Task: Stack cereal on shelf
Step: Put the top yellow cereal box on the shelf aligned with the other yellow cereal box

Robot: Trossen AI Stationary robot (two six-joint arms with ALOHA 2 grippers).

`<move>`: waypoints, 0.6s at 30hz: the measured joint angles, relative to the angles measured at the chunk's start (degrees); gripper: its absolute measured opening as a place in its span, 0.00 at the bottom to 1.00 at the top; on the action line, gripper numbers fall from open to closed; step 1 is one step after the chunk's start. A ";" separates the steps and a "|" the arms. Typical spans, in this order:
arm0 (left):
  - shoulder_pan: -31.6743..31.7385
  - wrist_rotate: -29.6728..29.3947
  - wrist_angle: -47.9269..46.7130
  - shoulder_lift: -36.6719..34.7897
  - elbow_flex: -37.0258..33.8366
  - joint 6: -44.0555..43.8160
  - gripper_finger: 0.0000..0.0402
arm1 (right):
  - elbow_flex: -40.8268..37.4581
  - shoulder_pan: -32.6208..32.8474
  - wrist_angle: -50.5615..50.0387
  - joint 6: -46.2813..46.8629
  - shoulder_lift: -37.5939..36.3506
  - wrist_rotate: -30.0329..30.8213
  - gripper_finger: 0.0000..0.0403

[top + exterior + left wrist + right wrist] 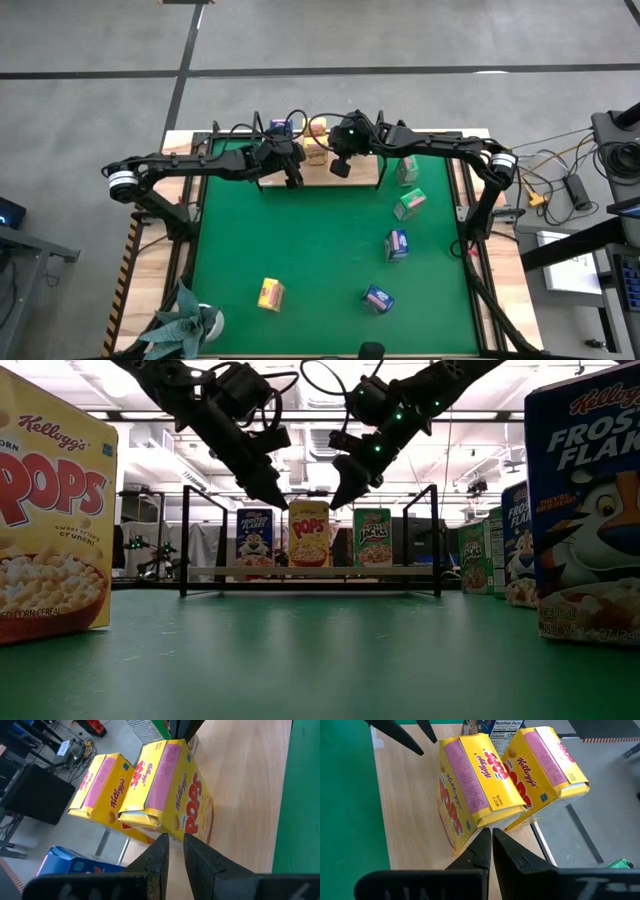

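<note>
The shelf (365,172) stands at the mat's far edge. A yellow cereal box (317,155) stands upright on its board, top flap up. A second yellow box (552,757) and a blue box (75,865) sit on the board at its far edge. My left gripper (174,840) hovers at the yellow box's left upper edge, fingers nearly together with only a slit between them and nothing in it. My right gripper (491,832) is shut at the box's right upper edge. In the low view both tips (277,500) (338,500) flank the box top (309,508). My left gripper slants down from the near left, its tips right at the end flap (142,817) of the yellow box; I cannot tell whether they touch it. My right gripper slants down from the near right with its shut tips at the box's upper edge (485,820); touching or not, I cannot tell.
Two green boxes (407,170) (410,205) lie at the mat's right. Nearer on the mat lie two blue ones (397,244) (377,298) and a yellow one (270,294). A plant (185,325) stands at the near left corner. The shelf's black wire uprights (186,540) (437,540) rise at its ends.
</note>
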 joint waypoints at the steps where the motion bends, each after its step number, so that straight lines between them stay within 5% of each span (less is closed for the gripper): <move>1: 0.00 0.00 -0.01 0.00 0.00 0.00 0.10 | -0.01 0.00 0.11 0.00 0.00 -0.01 0.02; 18: 0.00 0.00 -1.53 0.00 0.00 -1.42 0.10 | -0.11 0.02 -0.89 -0.73 -0.88 1.02 0.02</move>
